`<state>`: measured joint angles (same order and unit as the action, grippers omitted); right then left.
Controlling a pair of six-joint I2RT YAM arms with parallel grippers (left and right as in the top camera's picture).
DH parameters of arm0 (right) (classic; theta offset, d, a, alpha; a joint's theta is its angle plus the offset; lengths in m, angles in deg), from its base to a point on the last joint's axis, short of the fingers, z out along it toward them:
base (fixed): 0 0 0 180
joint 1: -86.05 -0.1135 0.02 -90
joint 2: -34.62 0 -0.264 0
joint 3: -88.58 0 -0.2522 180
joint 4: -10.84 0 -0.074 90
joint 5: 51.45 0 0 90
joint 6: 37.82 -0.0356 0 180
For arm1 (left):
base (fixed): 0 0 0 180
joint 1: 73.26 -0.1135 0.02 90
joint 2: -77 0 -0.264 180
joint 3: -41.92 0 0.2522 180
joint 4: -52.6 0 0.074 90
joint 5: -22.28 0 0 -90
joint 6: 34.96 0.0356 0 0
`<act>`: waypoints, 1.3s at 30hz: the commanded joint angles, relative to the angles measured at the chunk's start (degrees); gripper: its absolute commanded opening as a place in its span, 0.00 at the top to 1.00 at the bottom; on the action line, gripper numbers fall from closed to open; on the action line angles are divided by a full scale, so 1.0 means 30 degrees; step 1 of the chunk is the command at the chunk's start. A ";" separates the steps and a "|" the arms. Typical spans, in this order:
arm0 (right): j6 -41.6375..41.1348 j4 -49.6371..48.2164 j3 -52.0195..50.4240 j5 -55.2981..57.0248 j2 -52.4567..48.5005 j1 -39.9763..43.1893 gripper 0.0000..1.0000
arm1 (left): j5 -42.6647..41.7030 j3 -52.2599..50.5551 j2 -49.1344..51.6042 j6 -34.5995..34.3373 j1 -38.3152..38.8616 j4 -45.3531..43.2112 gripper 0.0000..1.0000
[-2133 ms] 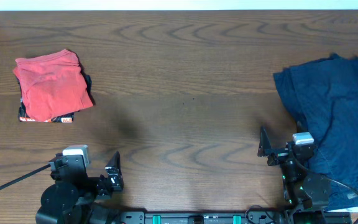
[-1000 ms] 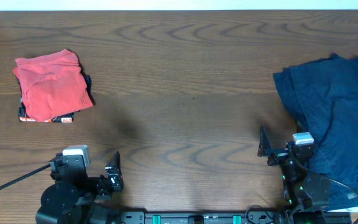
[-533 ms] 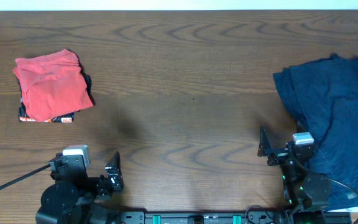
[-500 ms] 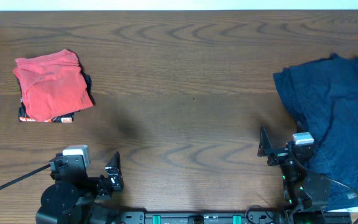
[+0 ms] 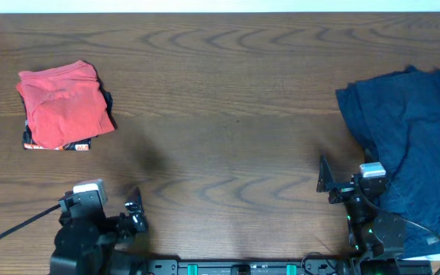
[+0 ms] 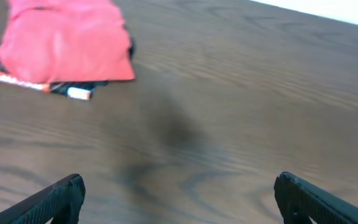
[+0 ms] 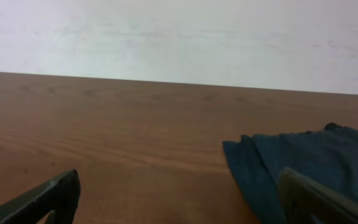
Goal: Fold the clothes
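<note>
Blue garment (image 5: 407, 145) beside right gripper (image 7: 179, 186), far from left gripper (image 6: 178, 190); both jaws spread.

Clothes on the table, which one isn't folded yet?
The dark blue garment at the right edge: it lies spread and rumpled, while the red garment sits folded at the left.

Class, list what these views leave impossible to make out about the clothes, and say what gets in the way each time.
Navy garment, overhead: cut off by the right edge and partly covered by the right arm, so its full outline is unknown.
Dark garment under the red shirt, overhead: only a thin edge shows; the shirt hides the rest.
Print on that edge, left wrist view: blurred, unreadable.
</note>
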<state>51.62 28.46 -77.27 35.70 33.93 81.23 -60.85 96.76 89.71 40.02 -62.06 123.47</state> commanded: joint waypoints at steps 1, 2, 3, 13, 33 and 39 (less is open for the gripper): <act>0.0284 0.0073 -0.0022 -0.0138 0.0124 0.0372 0.01 | 0.0444 -0.2120 -0.1188 0.0168 -0.1158 -0.1355 0.02; 0.0284 0.0066 -0.0022 -0.0146 0.0124 0.0372 0.01 | 0.0444 -0.2849 -0.1610 0.0306 -0.1377 -0.2164 0.02; 0.0284 0.0066 -0.0022 -0.0146 0.0124 0.0372 0.01 | 0.0437 -0.3810 -0.2208 0.0364 -0.1617 -0.3220 0.02; 0.0284 0.0066 -0.0022 -0.0138 0.0124 0.0372 0.01 | 0.0437 -0.9435 -0.4197 0.1086 -0.2470 -1.1293 0.02; 0.0284 0.0073 -0.0022 -0.0138 0.0124 0.0372 0.01 | -0.0197 -1.3617 -0.4204 0.2142 -0.2484 -1.7850 0.02; 0.0284 0.0073 -0.0022 -0.0146 0.0124 0.0372 0.01 | -0.0197 -1.3617 -0.4160 0.2142 -0.2477 -1.7843 0.02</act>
<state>51.62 28.44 -77.25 35.52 33.93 81.25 -61.33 57.42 77.58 45.50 -69.10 68.30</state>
